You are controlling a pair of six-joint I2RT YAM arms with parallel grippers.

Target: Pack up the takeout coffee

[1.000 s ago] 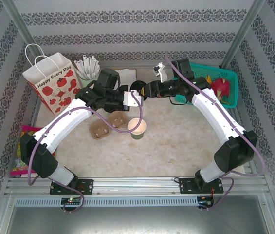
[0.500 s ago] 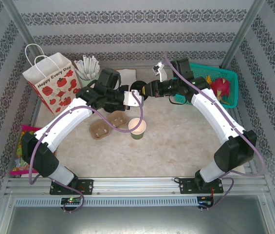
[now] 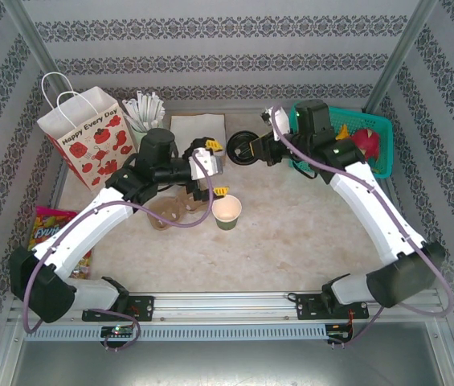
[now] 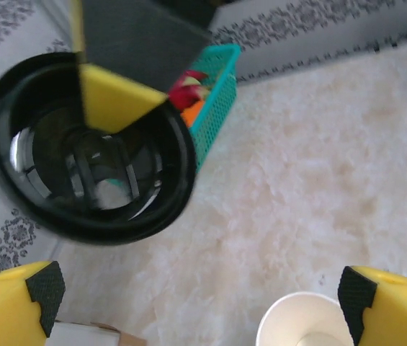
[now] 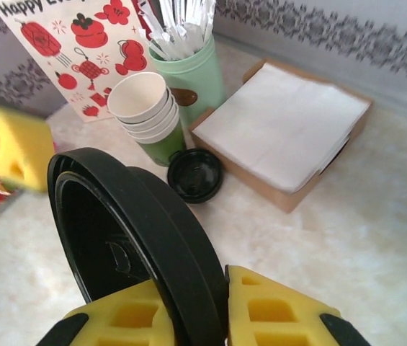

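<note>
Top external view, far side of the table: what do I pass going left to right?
Paper gift bag → green holder of white sticks → stack of white napkins → black lid, held up off the table → teal basket.

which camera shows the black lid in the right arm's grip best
Right wrist view: the black lid is close and sharp, pinched on edge by the right end effector. Left wrist view shows the lid face-on but blurred; top view shows it small.
</note>
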